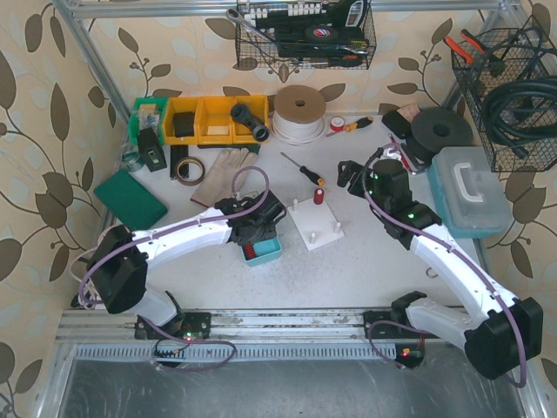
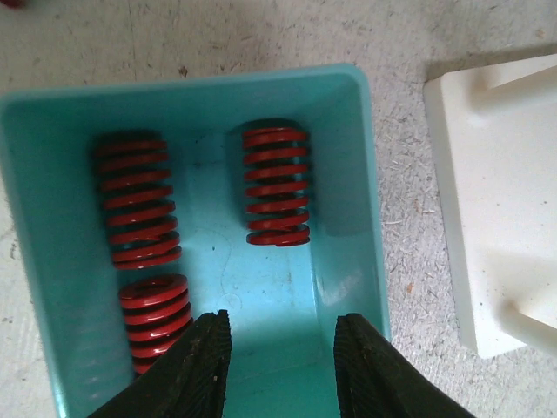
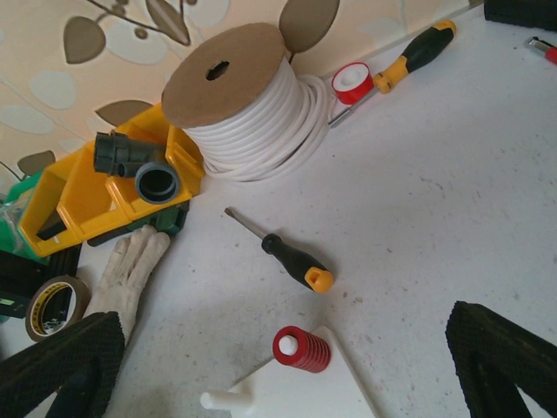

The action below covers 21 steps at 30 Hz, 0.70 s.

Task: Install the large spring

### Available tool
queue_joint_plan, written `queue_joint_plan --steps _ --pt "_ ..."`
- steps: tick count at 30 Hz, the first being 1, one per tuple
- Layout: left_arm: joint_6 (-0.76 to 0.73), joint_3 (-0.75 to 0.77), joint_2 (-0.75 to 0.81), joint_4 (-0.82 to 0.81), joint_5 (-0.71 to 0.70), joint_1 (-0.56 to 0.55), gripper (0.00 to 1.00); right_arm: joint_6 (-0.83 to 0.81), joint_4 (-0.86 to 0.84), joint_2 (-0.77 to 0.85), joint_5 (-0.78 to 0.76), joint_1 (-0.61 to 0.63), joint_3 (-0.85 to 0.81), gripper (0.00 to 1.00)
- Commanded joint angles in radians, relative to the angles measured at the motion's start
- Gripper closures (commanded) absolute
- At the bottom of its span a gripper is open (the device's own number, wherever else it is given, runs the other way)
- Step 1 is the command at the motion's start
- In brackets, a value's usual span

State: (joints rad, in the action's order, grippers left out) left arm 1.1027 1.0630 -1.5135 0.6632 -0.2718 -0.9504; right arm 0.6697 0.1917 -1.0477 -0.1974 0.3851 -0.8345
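Observation:
A teal bin (image 2: 365, 183) holds three red springs: a long one (image 2: 135, 200) at the left, a slightly shorter one (image 2: 277, 185) at the right, and a short one (image 2: 155, 313) at the near left. My left gripper (image 2: 283, 348) hangs over the near end of the bin (image 1: 265, 252). Its jaws stand apart with only bare bin floor between them, and the left finger (image 2: 196, 370) is beside the short spring. The white peg plate (image 1: 315, 225) carries one red spring (image 3: 303, 348) on a peg. Above that plate my right gripper (image 3: 287, 344) is wide open and empty.
A black-and-orange screwdriver (image 3: 291, 257) lies just beyond the plate. Further back are a white cable spool (image 3: 252, 104), yellow bins (image 1: 213, 117), a glove (image 1: 224, 168) and a tape roll (image 1: 185, 168). A clear toolbox (image 1: 470, 187) stands at the right and a green pad (image 1: 130, 198) at the left.

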Motion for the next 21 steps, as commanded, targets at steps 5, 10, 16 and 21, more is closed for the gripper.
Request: queue_joint_plan --steps 5,10,16,21 --pt "0.018 0.004 -0.087 -0.062 0.015 0.019 0.61 0.002 -0.100 -0.040 0.066 0.000 -0.002 0.01" --pt "0.048 -0.030 -0.107 -0.086 0.016 0.058 0.63 -0.007 -0.105 -0.056 0.060 0.000 -0.012 0.01" --pt "0.023 -0.075 -0.104 -0.187 0.024 0.079 0.61 -0.022 -0.114 -0.040 0.066 0.001 -0.016 0.01" --pt "0.022 -0.084 -0.118 -0.236 0.013 0.079 0.61 -0.018 -0.136 -0.057 0.085 0.002 -0.015 0.02"
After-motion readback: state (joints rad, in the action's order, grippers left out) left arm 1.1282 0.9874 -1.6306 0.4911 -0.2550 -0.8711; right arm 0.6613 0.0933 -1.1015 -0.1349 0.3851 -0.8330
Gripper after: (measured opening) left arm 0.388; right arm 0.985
